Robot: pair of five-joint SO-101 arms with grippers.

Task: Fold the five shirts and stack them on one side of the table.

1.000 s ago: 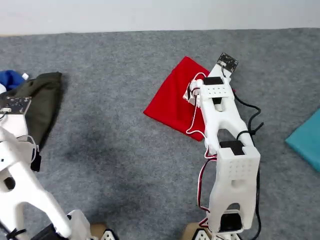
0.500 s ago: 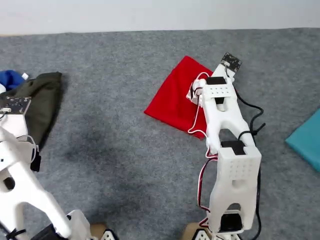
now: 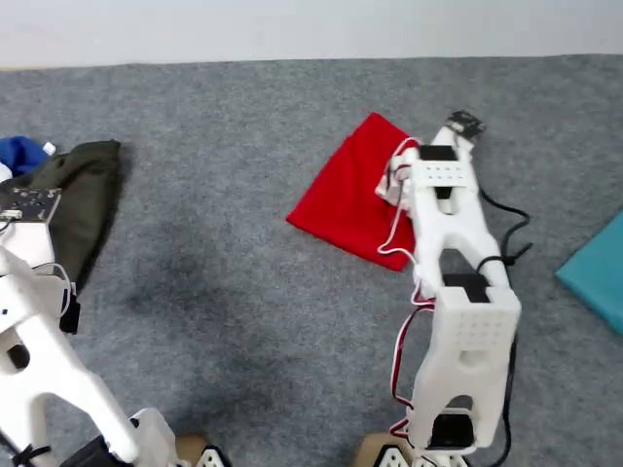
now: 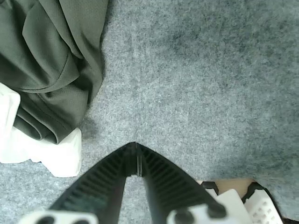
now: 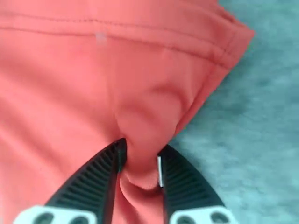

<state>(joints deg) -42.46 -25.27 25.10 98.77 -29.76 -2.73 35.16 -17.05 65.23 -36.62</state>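
A folded red shirt point(image 3: 346, 195) lies on the grey table, right of centre. My right gripper point(image 5: 138, 158) is shut on a pinched fold of the red shirt point(image 5: 70, 84) near its right edge, under the right arm point(image 3: 443, 195). A dark olive shirt point(image 3: 83, 195) is piled at the left edge on white cloth point(image 4: 42, 149), with a blue shirt point(image 3: 21, 153) behind it. My left gripper point(image 4: 136, 161) is shut with nothing in it, hovering over bare felt beside the olive shirt point(image 4: 51, 60). A teal shirt point(image 3: 599, 272) lies at the right edge.
The grey felt table point(image 3: 224, 292) has free room in the middle and front. A pale wall runs along the back edge. The left arm's white body point(image 3: 34, 331) stands at the front left.
My right gripper has dragged the red shirt a little to the right, and the arm swung that way. The left arm has stayed still.
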